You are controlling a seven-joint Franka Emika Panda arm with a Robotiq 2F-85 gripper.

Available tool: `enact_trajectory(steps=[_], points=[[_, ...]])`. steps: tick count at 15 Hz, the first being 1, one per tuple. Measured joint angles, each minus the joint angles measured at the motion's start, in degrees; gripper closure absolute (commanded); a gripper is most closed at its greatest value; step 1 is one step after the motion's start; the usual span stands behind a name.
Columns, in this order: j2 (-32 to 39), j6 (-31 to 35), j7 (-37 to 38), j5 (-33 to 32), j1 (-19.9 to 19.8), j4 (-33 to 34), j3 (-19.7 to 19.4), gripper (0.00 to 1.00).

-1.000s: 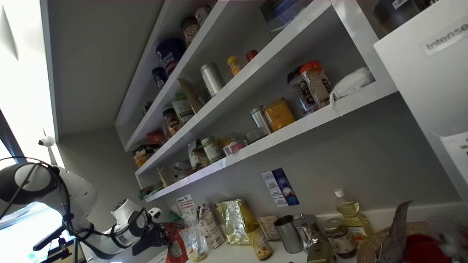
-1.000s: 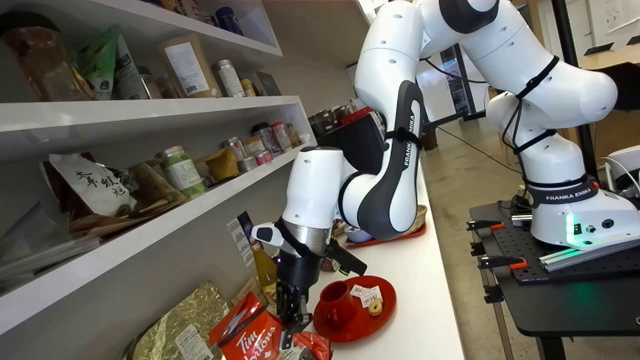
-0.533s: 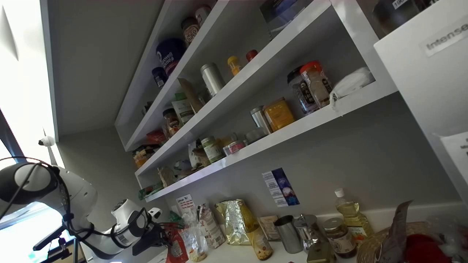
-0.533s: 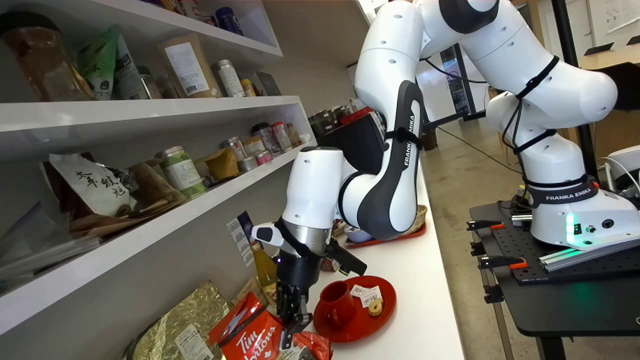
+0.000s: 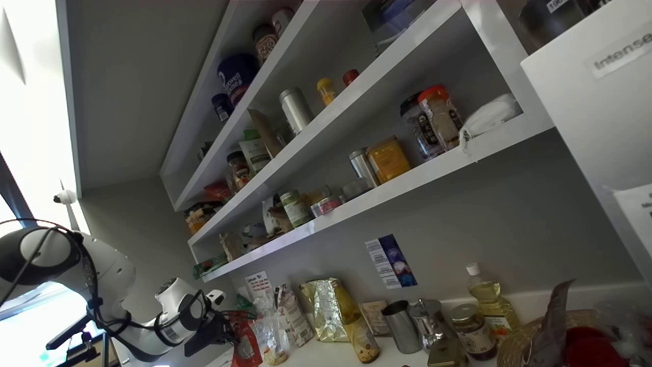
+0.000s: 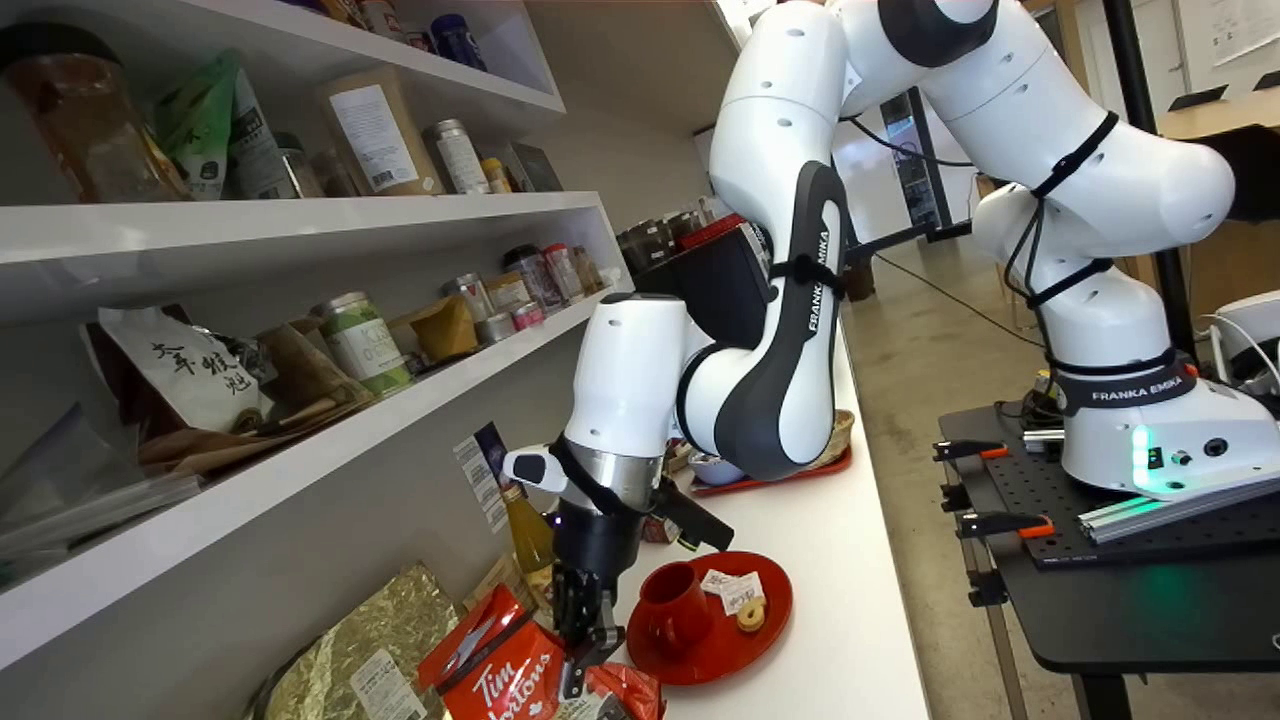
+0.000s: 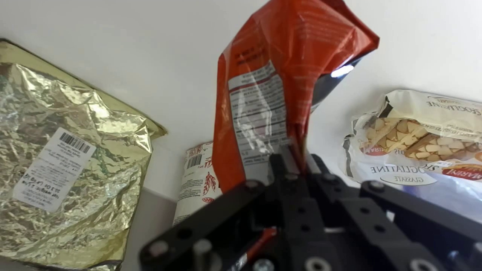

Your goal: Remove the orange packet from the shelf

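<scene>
The black gripper (image 7: 299, 162) pinches a gathered fold of the orange-red packet (image 7: 260, 94), a glossy, creased pouch with pale print. It tilts below the long, flat white shelf (image 6: 300, 468), near a rumpled, foil-like gold bag (image 7: 83, 158).

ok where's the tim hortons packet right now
In an exterior view, the Tim Hortons packet is at the bottom, right of the gold foil bag and left of the red plate; the wrist view shows it pinched in the gripper.

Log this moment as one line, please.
Gripper: shut on orange packet | Place: off shelf, below it | Touching counter: can't tell
</scene>
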Motion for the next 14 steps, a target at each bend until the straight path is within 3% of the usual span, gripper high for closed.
enact_trajectory(steps=[14], points=[[0.56,0.03,0.02,0.01,0.00,-0.06,0.19,0.99]])
